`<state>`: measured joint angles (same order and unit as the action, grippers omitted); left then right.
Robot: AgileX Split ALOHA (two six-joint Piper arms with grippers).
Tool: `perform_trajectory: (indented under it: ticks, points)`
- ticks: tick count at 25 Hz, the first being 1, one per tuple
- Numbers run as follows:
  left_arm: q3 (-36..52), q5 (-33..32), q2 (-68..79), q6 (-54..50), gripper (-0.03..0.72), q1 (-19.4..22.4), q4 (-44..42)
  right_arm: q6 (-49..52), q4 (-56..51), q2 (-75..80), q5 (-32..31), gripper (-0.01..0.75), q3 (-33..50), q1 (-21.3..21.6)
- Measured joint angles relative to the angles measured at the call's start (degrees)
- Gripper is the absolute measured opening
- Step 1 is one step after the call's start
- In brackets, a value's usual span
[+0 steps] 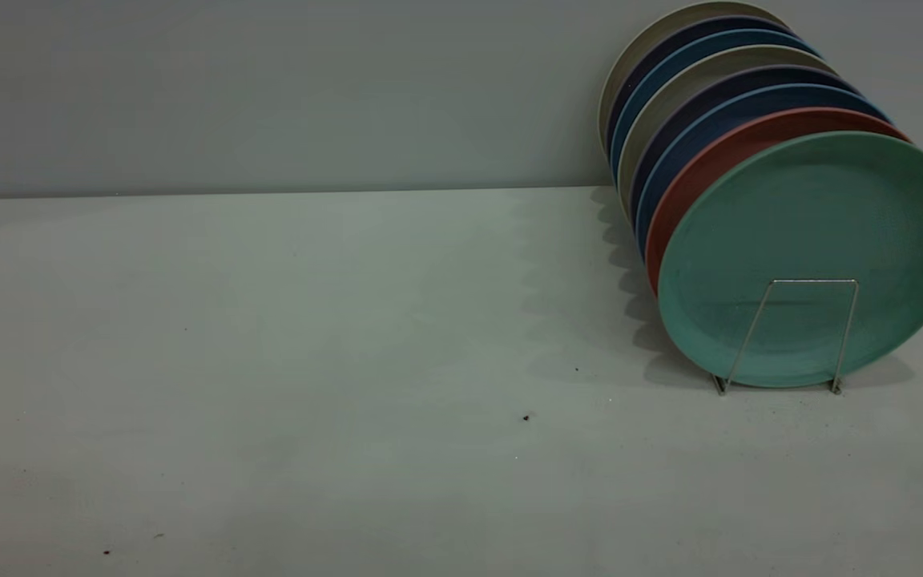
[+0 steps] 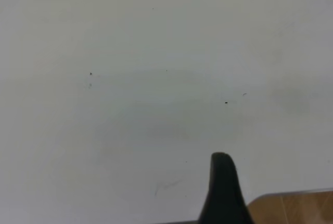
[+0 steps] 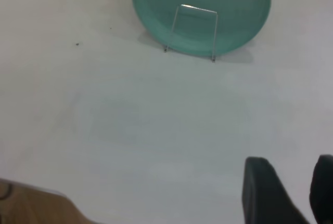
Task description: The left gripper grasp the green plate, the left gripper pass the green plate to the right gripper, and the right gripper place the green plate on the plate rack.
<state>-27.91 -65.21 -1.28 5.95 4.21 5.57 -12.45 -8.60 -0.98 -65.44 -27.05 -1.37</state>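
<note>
The green plate (image 1: 810,232) stands on edge at the front of the plate rack (image 1: 790,282), leaning back on the other plates; its front wire loop crosses the plate's lower face. The right wrist view shows the same green plate (image 3: 229,0) and plate rack (image 3: 195,9) far across the table. My right gripper (image 3: 294,174) hangs open over bare table, well short of the rack, with nothing in it. My left gripper (image 2: 222,182) shows only as a black tip over bare table. Neither gripper appears in the exterior view.
Behind the green plate stand a salmon-pink plate (image 1: 722,156), several blue plates (image 1: 702,112) and beige ones (image 1: 670,32). The white table (image 1: 309,361) stretches left of the rack. A wooden edge (image 2: 296,208) shows by the left gripper, and a wooden edge (image 3: 31,203) by the right gripper.
</note>
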Motion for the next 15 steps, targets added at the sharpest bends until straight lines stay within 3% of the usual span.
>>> perform_trajectory:
  ticks: [15]
  points:
    - [0.0,0.0,0.0,0.0,0.563,0.0,0.0,8.08,7.05,0.0,0.0,0.237,0.0,0.0]
